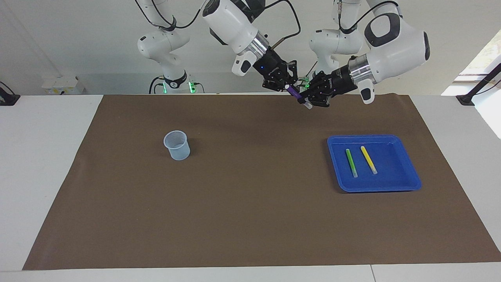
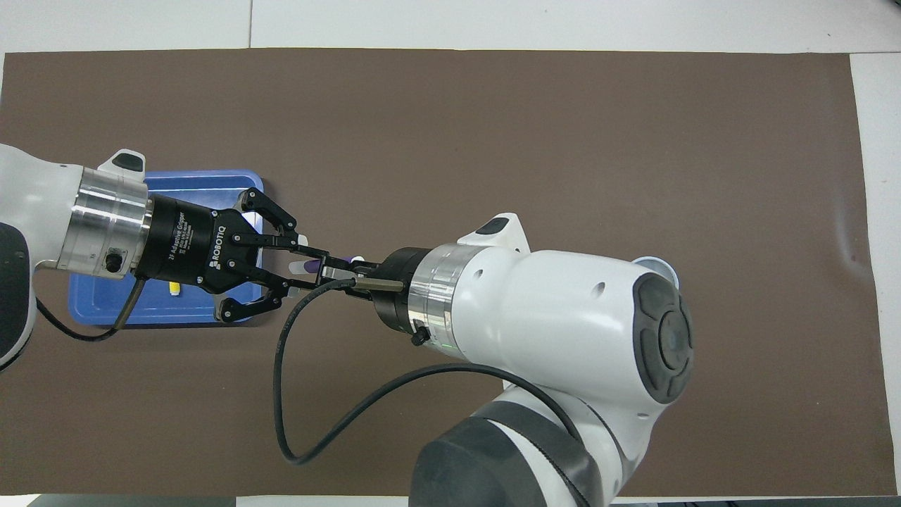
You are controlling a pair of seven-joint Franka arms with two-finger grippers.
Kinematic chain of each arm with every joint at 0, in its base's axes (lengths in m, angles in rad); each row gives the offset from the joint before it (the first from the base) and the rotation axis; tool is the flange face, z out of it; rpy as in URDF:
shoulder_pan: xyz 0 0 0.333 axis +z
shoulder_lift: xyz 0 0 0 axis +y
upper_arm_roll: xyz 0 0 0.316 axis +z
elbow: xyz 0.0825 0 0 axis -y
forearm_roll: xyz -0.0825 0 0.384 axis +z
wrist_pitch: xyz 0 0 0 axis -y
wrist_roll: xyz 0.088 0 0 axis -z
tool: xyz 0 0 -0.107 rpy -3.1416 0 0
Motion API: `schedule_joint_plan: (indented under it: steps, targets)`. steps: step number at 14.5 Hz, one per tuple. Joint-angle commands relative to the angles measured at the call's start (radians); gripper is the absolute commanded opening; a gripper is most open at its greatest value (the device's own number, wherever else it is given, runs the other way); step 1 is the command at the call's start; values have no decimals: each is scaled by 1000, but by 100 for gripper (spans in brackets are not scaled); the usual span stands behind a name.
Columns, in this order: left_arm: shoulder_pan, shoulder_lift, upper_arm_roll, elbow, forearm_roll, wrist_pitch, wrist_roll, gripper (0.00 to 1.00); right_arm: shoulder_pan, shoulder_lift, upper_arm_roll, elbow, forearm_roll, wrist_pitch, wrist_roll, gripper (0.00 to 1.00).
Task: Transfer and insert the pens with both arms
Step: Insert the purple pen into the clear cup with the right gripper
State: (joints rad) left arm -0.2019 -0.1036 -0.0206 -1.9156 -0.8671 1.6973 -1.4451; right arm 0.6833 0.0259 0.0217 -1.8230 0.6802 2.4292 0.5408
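Observation:
The purple pen [image 1: 292,92] hangs in the air between both grippers, high over the middle of the mat's depth, pale cap [image 1: 308,105] pointing down. My right gripper [image 1: 290,87] is shut on its purple end. My left gripper [image 1: 307,97] stands open around its lower part; in the overhead view the pen [image 2: 307,267] shows between the left gripper's [image 2: 320,267] spread fingers, touching neither. The right gripper [image 2: 352,271] is partly hidden there. The green pen [image 1: 351,162] and yellow pen [image 1: 368,159] lie side by side in the blue tray [image 1: 391,184].
A clear plastic cup [image 1: 177,145] stands upright on the brown mat [image 1: 250,219] toward the right arm's end. The tray lies toward the left arm's end. My two white arms [image 1: 164,51] with green-lit bases stand at the robots' edge of the table.

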Motion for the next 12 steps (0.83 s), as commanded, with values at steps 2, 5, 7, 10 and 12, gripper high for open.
schedule_joint_plan:
  steps: [2, 5, 7, 10, 12]
  targets:
    - [-7, -18, 4, -16, -12, 5, 2, 100, -39, -11, 0, -4, -39, -21, -13, 0]
    - [-7, -18, 4, -14, -12, 5, 3, 100, -146, -23, -2, 22, -131, -180, -85, 0]
    - [-2, -18, 4, -14, -12, 8, 5, 100, -220, -40, -2, 24, -194, -306, -206, 0]
    - [1, -16, 7, -17, 0, 38, 15, 100, -300, -57, -2, 18, -431, -485, -323, 0]
    - [1, -13, 8, -16, 45, 45, 93, 100, -332, -79, 0, -5, -583, -570, -387, 0]
